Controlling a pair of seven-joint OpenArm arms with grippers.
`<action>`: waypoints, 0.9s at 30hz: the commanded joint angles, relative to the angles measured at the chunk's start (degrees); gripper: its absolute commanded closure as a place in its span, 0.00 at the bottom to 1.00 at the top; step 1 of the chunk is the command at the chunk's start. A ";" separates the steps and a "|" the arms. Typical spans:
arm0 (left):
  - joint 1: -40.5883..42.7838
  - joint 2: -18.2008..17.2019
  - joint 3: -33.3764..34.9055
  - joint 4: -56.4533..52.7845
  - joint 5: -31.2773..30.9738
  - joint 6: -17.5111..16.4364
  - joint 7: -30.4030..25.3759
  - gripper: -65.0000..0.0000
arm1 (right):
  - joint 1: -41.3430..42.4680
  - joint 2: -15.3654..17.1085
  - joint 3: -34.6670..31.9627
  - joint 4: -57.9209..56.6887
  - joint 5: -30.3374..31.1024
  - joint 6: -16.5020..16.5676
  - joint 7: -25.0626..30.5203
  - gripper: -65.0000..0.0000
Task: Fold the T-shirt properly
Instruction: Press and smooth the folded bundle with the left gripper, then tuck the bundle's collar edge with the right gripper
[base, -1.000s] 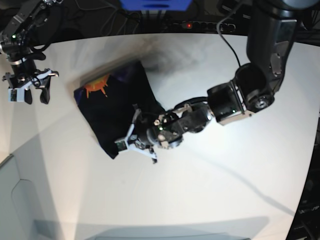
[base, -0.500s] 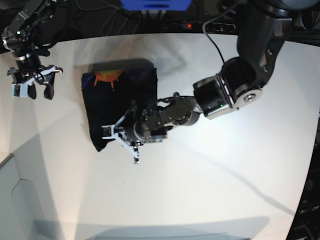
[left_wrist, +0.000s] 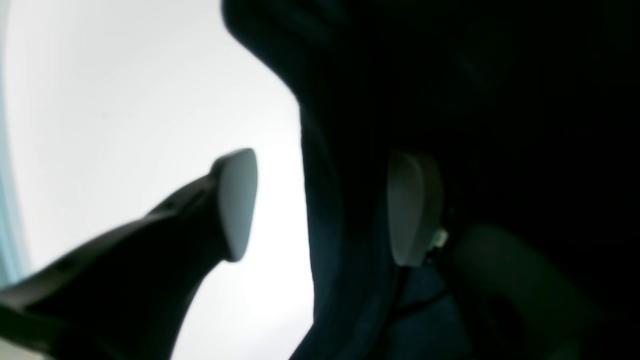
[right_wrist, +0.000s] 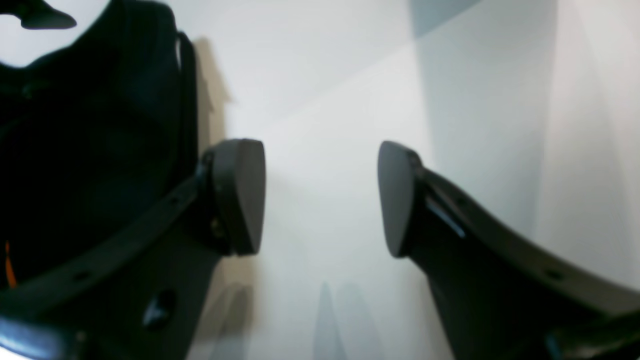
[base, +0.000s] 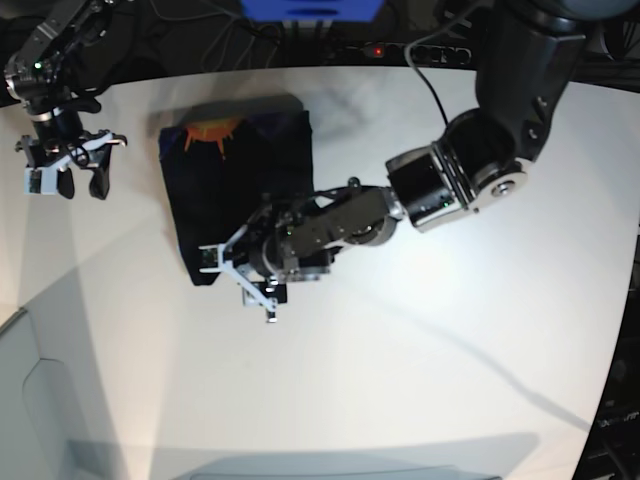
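At the far left of the base view our right gripper (base: 66, 178) hangs over bare table (base: 450, 350) with its jaws spread wide and nothing between them, well apart from the shirt. Moving right, the black T-shirt (base: 240, 190) lies folded into a compact rectangle on the table with its orange print toward the back edge, and our left gripper (base: 238, 277) sits at the middle of its near edge, jaws parted with the cloth edge between the fingers (left_wrist: 235, 200) rather than pinched. We judge the main risk is that lifting away could snag that loose edge on a fingertip and drag the fold open.
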 joint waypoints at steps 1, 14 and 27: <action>-0.32 0.30 -0.84 1.11 -1.01 -1.64 0.76 0.36 | -0.06 0.54 0.14 1.08 0.84 0.38 1.36 0.44; 1.35 -5.15 -26.42 18.69 -1.10 -1.37 0.85 0.37 | -3.49 -3.07 -4.34 7.23 1.19 0.38 1.72 0.45; 29.22 -18.43 -70.64 36.54 -1.10 -1.55 0.85 0.37 | -7.18 -2.89 -28.52 7.32 1.28 0.38 2.07 1.00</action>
